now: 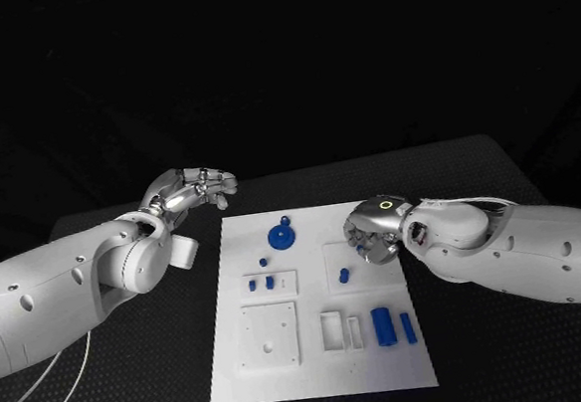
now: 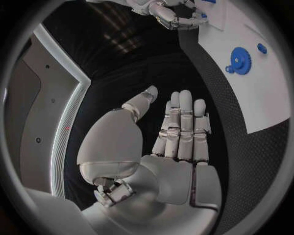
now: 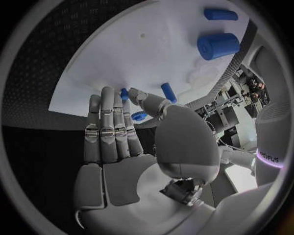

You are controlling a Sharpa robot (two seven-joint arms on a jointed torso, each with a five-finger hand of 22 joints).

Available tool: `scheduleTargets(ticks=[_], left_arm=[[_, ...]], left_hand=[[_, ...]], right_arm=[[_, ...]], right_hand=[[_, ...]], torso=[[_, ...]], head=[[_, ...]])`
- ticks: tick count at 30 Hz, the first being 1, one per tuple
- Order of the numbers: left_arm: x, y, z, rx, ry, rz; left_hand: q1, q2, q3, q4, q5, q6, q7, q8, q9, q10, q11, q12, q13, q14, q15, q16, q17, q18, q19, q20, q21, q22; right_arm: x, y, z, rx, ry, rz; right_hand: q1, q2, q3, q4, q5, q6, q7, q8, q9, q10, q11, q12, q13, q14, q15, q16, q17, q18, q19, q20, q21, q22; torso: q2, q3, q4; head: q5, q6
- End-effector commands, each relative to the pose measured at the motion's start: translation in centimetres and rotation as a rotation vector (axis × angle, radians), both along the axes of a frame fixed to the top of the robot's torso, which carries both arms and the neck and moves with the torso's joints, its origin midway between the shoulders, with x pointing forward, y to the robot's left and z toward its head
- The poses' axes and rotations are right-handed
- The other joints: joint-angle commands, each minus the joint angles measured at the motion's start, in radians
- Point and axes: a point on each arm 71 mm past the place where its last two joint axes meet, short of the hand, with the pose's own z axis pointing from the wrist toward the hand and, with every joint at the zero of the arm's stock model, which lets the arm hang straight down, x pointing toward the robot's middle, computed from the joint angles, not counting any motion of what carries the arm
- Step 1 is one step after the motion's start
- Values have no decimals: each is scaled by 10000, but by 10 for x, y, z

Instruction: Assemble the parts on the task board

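The white task board lies in the middle of the black table. On its far part sits a blue gear. Short blue pegs stand in a small white block, and another peg stands near the right hand. A thick blue cylinder and a thinner one lie at the near right. My right hand is down at the board's right side, fingers partly curled, holding nothing. My left hand is beyond the board's far left corner, fingers apart and empty.
A square white plate with holes and two narrow white slotted pieces sit on the board's near half. Black table surrounds the board. A thin cable trails under my left arm.
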Motion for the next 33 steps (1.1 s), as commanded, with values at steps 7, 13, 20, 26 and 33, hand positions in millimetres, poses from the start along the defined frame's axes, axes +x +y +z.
scheduleTargets(ticks=[7,13,20,26,33], left_arm=[[0,-1,1,-74,-20,-149],[-1,-1,1,-59,-30,-166],[-1,-2,1,-58,-23,-188],[0,-3,1,-58,-20,-195],[0,-3,1,-57,-27,-190]], left_hand=[[-62,7,-25,-41,56,-91,7,-9,-14,-38,61,-16,-9,22,54,-65,2,28,10,-82,-43,1],[-58,6,-25,-47,56,-100,11,-12,-16,-44,64,-15,-10,25,56,-75,5,29,10,-79,-48,4],[-57,5,-26,-54,57,-124,21,-23,-21,-56,69,-16,-13,31,59,-94,11,30,13,-75,-57,10],[-67,10,-31,-54,58,-166,39,-43,-30,-69,75,-15,-16,43,61,-116,22,32,19,-71,-68,18],[-81,13,-37,-53,59,-212,59,-64,-39,-83,80,-14,-19,57,63,-139,35,34,27,-67,-80,27]], right_arm=[[-5,-7,-16,-1087,202,-45],[-6,-9,-16,-1084,26,-107],[-6,-8,-15,-964,-56,-42],[-7,-6,-13,-690,-311,20],[-7,-7,-11,-598,-447,-39]], right_hand=[[315,177,290,-372,-34,405,-150,160,80,455,-136,62,169,327,-122,183,157,59,377,-91,98,177],[304,197,393,-411,-51,543,-201,195,102,612,-192,71,250,415,-170,242,242,59,535,-135,136,179],[277,204,469,-405,-66,662,-249,236,148,741,-242,76,331,470,-215,304,338,59,662,-181,166,182],[237,171,502,-401,-67,753,-290,273,218,870,-296,84,418,549,-271,402,449,59,804,-239,223,197],[208,112,553,-381,-68,822,-322,297,288,974,-341,81,499,624,-329,520,552,59,928,-295,288,209]], torso=[[-4,3,0],[-3,3,-9],[-6,5,6],[-3,0,0],[3,-5,9]], head=[[-48,-55],[-88,-58],[-105,-81],[-124,-70],[-147,-40]])
